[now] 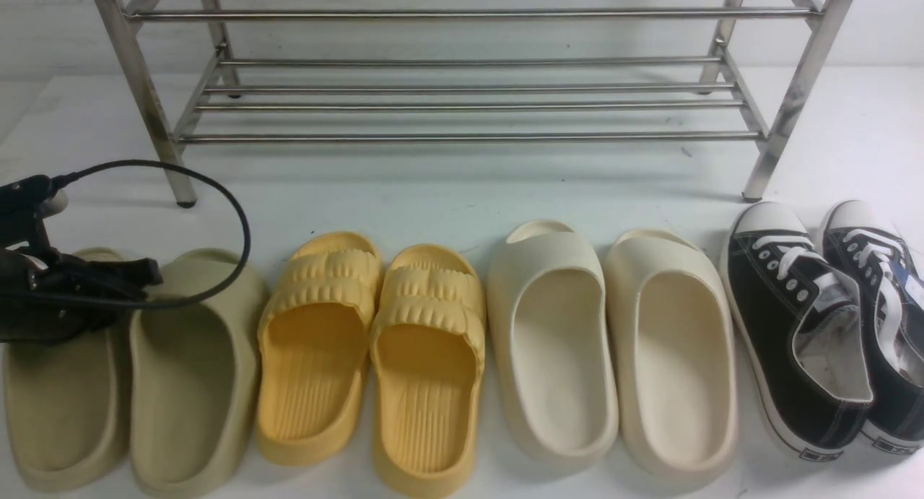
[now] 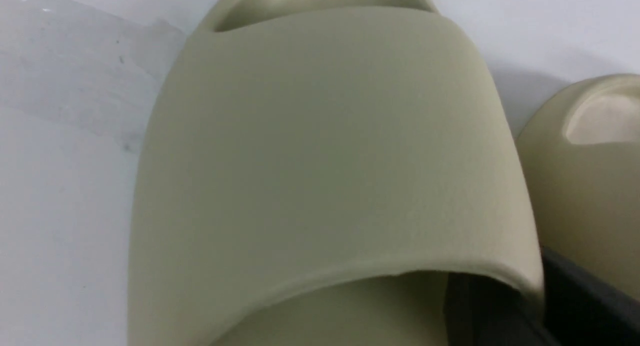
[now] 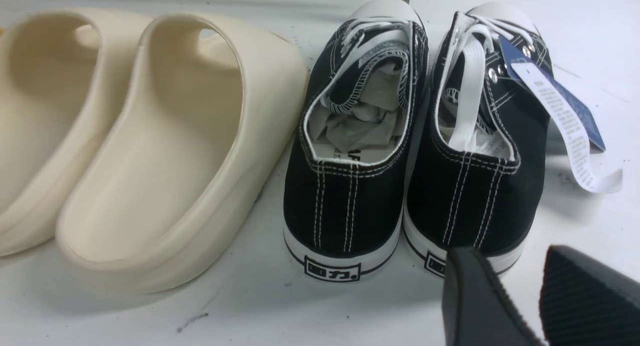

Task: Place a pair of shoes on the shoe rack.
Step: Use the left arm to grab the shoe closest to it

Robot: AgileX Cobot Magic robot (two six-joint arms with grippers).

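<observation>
Table: white, smooth, flecked with small dark scuffs.
Olive slippers: chunky matt foam, greenish beige, smooth, with rounded edges and a wide closed upper band. They lie side by side on the table at the left end of the near row, toes toward the rack, not on it.
Yellow slides: foam with a ribbed band and a grooved footbed, just right of the olive pair.
Cream slides: pale smooth foam, the same chunky shape as the olive pair.
Sneakers: black canvas with white stitching, white laces and white rubber toe caps. Crumpled paper fills one, and a blue-and-white hang tag is tied to the other.
Shoe rack: shiny stainless steel with round horizontal rods and square-section legs. It stands on the table beyond the row.
Left end effector: dark fingers straddle the leftmost olive slipper's side wall, one under the band and one outside. Whether they press it cannot be told.
Right end effector: released. Its two dark ribbed pads stand apart behind the sneaker heels, holding nothing.
Cable: black, one loop above the right olive slipper.
Count: four pairs, eight shoes, one rack with two tiers in view.
</observation>
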